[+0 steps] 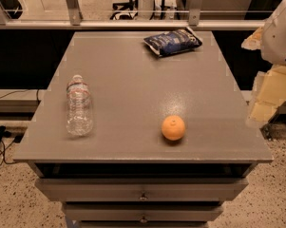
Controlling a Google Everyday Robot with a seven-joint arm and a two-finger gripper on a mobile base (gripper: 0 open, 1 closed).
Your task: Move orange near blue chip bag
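The orange (173,128) sits on the grey table top (133,80) near the front edge, right of centre. The blue chip bag (173,42) lies flat at the far edge of the table, right of centre, well behind the orange. My gripper (266,101) hangs at the right edge of the view, beyond the table's right side, higher than the orange and well to its right. It touches nothing.
A clear water bottle (79,106) lies on the left part of the table, cap pointing away. Drawers (142,191) are under the table front. A metal rail (133,23) and glass partition run behind the table. Cables (0,141) lie on the floor at left.
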